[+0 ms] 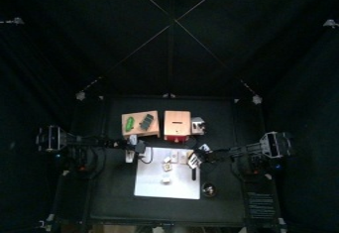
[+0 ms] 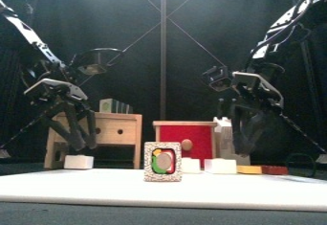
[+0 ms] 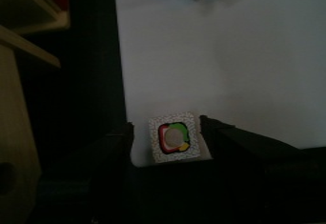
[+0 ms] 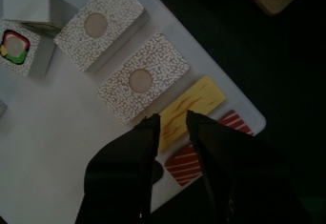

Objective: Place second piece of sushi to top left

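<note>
Two black arms hang over a white board (image 2: 163, 189) lying on the bench. The left claw (image 3: 176, 144) stands with its jaws wide apart on either side of a sushi roll piece (image 3: 176, 138), which lies flat on the white board near its left edge; whether the jaws touch it cannot be told. In the front view the same piece shows as a small white block (image 2: 79, 161) under the left claw, at the board's far left corner. A second roll piece (image 2: 163, 162) stands upright near the middle of the board, its green, red and yellow filling facing the front edge.

The right claw (image 4: 176, 132) hovers with its jaws a narrow gap apart and nothing between them, above the board's right edge. Below it lie two rice-coated rolls (image 4: 151, 75) side by side on the board, and a yellow strip (image 4: 195, 105) and a red-striped strip (image 4: 204, 150) just beside them at the edge.

Behind the board stand a wooden box (image 2: 118, 133) on the left and a red box (image 2: 186, 138) near the middle.
</note>
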Available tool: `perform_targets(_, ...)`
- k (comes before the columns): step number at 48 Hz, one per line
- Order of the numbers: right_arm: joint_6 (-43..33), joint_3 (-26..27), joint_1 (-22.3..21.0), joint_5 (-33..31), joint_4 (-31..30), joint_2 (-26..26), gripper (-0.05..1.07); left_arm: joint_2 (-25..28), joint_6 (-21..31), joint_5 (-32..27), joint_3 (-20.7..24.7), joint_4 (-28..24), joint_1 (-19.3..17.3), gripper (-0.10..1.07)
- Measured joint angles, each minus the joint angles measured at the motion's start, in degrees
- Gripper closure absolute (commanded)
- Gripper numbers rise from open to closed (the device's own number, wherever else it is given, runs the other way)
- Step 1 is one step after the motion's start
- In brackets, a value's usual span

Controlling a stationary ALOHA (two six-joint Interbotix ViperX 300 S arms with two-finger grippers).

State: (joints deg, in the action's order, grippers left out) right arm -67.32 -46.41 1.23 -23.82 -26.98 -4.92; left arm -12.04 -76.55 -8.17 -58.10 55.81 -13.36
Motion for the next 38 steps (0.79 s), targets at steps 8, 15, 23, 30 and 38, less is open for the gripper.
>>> perform_targets(8, 0.0, 0.09, 0.0, -0.09, 0.0, 0.0, 0.32, -1.58, -0.35, 0.35, 1.05, 0.09, 2.37, 0.06)
perform_targets(15, 0.0, 0.35, 0.0, -0.09, -0.18, 0.0, 0.32, 0.44, -0.79, 1.32, 4.57, -0.09, 5.71, 0.06)
perform_targets(23, 0.0, 0.7, 0.0, 0.0, -0.18, 0.0, 0.32, 6.15, -0.26, 2.55, 9.93, -1.76, 7.12, 0.06)
perform_targets(30, 0.0, 0.62, 0.09, -0.09, -0.18, 0.0, 0.32, 11.78, 0.09, 3.78, 15.03, -0.53, 7.65, 0.06)
perform_targets(38, 0.0, 0.62, 0.35, -0.18, -0.09, 0.0, 0.32, 15.91, 0.26, 3.96, 18.98, 4.83, 9.67, 0.06)
